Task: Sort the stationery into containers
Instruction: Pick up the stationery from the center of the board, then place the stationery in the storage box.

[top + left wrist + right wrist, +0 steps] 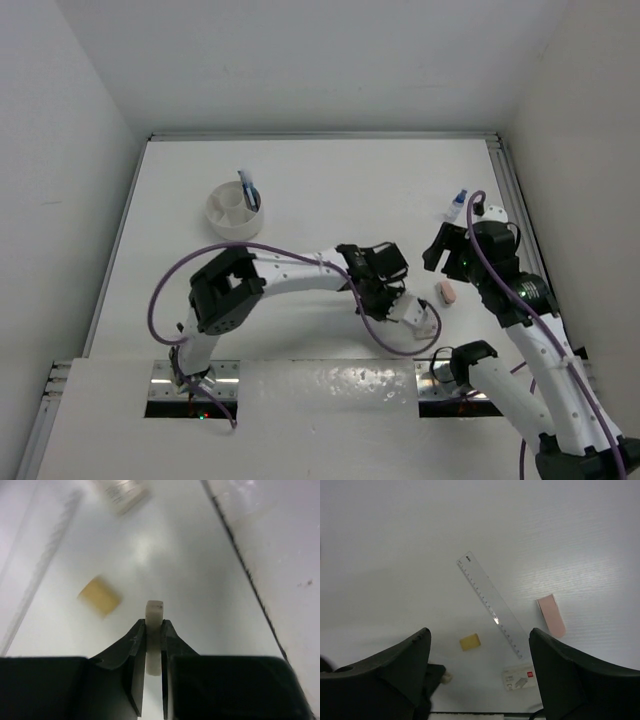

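At the far left of the white table (300,165) stands the short round white tub (228,212), with a thin blue pen (248,188) leaning in it against the rim. Only the overhead view shows these two.

Near the middle, the left gripper (388,300) reaches across towards the right. From above I cannot see its jaws, but its own camera shows the black fingers (131,645) clamped on a small white eraser (154,611), held on edge. Whether the eraser touches the table I cannot tell. That camera also picks up a tan block eraser (99,596) nearby, a clear plastic ruler (42,567) along the edge of the picture, and a blurred white labelled piece (122,492) farther off.

Further right lies a pink oblong eraser (447,292), apart from both grippers. Behind it the right gripper (440,250) hangs above the table. A small blue-capped bottle (456,205) lies just beyond it, visible from overhead only. The right wrist camera shows those jaws standing wide apart with nothing between them. It looks down on the ruler, which I cannot make out from overhead.
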### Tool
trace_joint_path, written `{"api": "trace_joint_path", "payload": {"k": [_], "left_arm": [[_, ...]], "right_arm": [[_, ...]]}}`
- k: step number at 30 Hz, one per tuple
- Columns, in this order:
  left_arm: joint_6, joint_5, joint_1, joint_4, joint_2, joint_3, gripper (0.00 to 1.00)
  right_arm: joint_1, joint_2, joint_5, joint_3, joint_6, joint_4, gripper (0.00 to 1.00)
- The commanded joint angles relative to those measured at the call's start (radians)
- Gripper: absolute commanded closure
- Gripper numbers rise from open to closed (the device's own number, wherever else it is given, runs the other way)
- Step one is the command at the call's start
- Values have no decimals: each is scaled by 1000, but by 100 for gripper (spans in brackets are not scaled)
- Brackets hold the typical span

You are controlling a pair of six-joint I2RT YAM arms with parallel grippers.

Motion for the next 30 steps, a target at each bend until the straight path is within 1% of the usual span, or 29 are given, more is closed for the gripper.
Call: {"api": "trace_joint_path", "payload": {"k": [1, 2, 3, 4, 5, 7, 8, 9, 11, 12, 14, 17, 21, 25, 30], "left_arm": [[-174, 48, 128, -11, -251, -25, 100], [-226, 28, 157, 0, -350, -92, 100], [-251, 17, 224, 29, -395, -123, 100], [-276, -3, 261, 41, -446, -158, 100], [-322, -32, 351, 53, -534, -218, 100], [-371, -56, 456, 87, -610, -270, 100], [-383, -81, 511, 102, -676, -321, 100], [-394, -84, 623, 136, -707, -346, 100], [-394, -67, 734, 173, -771, -410, 100], [-390, -54, 828, 201, -782, -424, 100], [-359, -2, 922, 190, -775, -427, 100], [-316, 37, 998, 163, -726, -392, 100], [-250, 55, 1067, 187, -669, -386, 100], [-120, 69, 1089, 182, -581, -352, 100], [-64, 101, 1089, 170, -508, -311, 100]], "right_arm": [[-6, 37, -31, 20, -4, 104, 22], [-11, 49, -63, 35, -2, 148, 22], [-14, 75, -80, 45, 1, 173, 23], [-12, 90, -98, 52, 7, 198, 23], [-14, 124, -127, 67, 12, 245, 23], [-14, 161, -144, 80, 23, 296, 23], [-14, 179, -150, 88, 26, 337, 23], [-15, 201, -158, 95, 30, 357, 24], [-14, 268, -169, 123, 32, 390, 24], [-14, 291, -192, 135, 33, 396, 24], [-8, 365, -212, 176, 33, 394, 26], [6, 438, -235, 219, 29, 391, 26], [20, 483, -238, 224, 32, 402, 26], [23, 503, -238, 216, 33, 406, 26], [23, 517, -235, 218, 35, 402, 26]]}}
